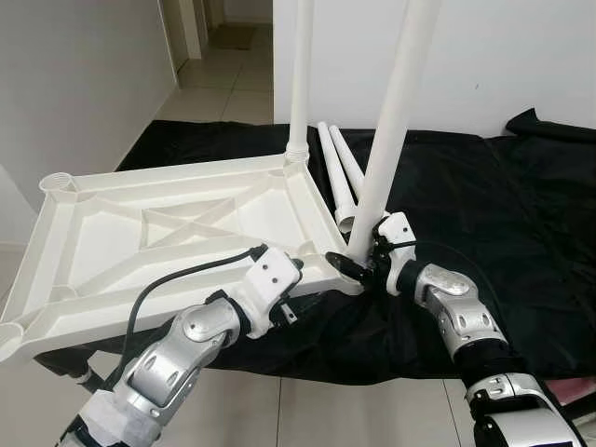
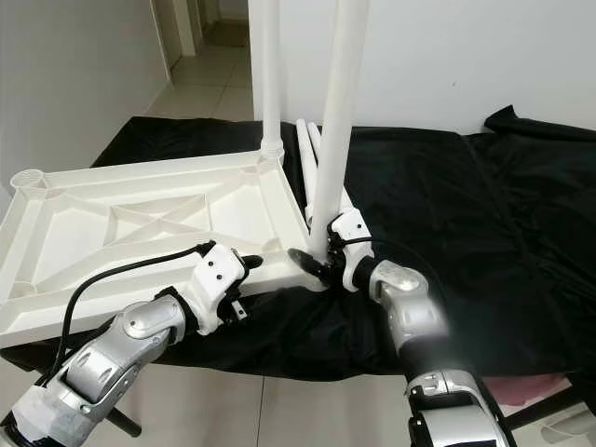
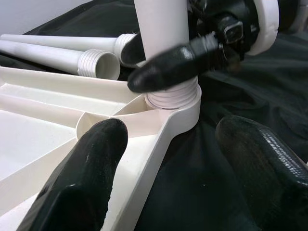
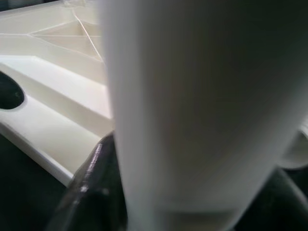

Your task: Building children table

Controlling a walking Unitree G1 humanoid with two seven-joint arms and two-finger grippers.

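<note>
Here right gripper [image 1: 358, 264] clamps white leg [image 1: 391, 130]; no readable writing.

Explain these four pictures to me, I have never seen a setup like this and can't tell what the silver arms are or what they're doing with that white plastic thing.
A humanoid robot is building a child's table. Two pictures come from cameras in its head, two from cameras on its wrists. The white tabletop lies upside down on a black cloth. One leg already stands in a far corner socket. The right gripper is shut on a second leg at the near corner socket. The left gripper, fingers apart, straddles the tabletop's edge by that corner. Two spare legs lie on the cloth.
</note>
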